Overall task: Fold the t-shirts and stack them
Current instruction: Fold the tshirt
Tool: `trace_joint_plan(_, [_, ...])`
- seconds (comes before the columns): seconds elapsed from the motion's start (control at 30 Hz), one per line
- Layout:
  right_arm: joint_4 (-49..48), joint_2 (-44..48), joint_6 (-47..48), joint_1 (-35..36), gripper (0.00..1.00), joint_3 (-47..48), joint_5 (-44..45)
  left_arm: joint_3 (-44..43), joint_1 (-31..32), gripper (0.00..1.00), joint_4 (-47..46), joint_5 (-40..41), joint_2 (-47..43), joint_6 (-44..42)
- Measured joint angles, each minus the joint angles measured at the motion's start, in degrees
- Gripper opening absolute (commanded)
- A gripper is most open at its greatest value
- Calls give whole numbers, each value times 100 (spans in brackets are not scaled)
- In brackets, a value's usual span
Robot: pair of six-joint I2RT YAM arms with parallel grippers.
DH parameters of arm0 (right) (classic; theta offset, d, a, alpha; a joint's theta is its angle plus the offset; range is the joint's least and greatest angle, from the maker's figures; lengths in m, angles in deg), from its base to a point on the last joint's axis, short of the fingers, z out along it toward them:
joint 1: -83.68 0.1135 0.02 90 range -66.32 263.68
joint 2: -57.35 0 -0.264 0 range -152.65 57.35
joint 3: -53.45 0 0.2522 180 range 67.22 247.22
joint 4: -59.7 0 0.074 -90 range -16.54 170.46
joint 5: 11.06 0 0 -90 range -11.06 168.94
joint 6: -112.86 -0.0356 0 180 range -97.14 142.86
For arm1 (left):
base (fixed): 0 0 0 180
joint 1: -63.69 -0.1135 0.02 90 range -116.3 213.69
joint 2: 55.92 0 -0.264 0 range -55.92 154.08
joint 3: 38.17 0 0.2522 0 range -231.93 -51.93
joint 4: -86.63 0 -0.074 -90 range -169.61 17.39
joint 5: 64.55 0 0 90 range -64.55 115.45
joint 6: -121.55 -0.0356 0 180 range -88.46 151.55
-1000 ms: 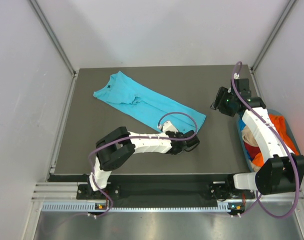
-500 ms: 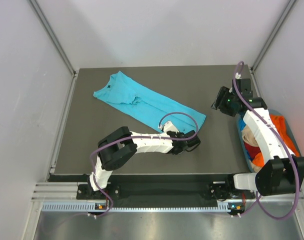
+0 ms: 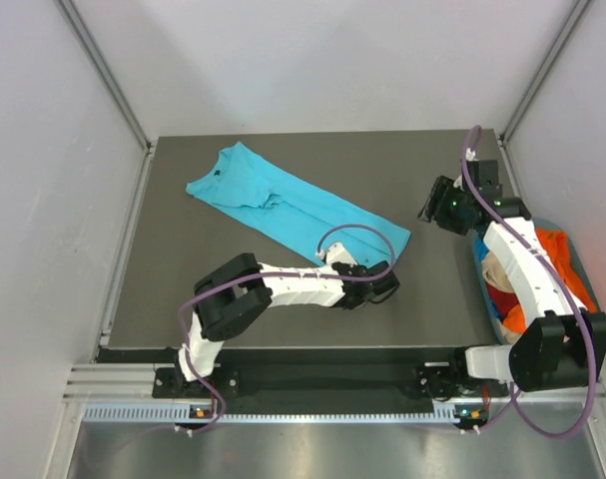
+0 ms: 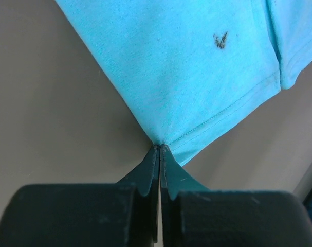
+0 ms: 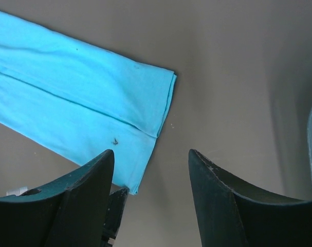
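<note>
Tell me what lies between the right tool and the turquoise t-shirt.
Only bare table between right tool and t-shirt, shown in the top view.

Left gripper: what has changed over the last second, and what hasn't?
The left gripper closed on the turquoise t-shirt at its near hem corner, taking hold. The shirt lies flat where it was; the right gripper stays open above the table, barely moved.

No legible text; the turquoise t-shirt [image 4: 171, 67] carries an unreadable dark mark [image 4: 220, 40].
</note>
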Motion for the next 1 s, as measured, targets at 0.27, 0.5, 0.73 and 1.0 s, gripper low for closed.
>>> trace_joint_plan(0.27, [-22,-299,260,0,61,-136,-127,520,173,0,-94,-131,-313,70])
trace_joint_plan(0.5, [-26,-699,511,-20,61,-133,-498,1281,422,0,-33,-223,-962,282])
trace_joint_plan(0.73, [-46,-728,549,-24,63,-133,-914,1971,743,0,385,-284,-1626,396])
trace_joint_plan(1.0, [-282,-450,549,-15,71,-337,-1268,2437,970,0,737,-345,-2076,588])
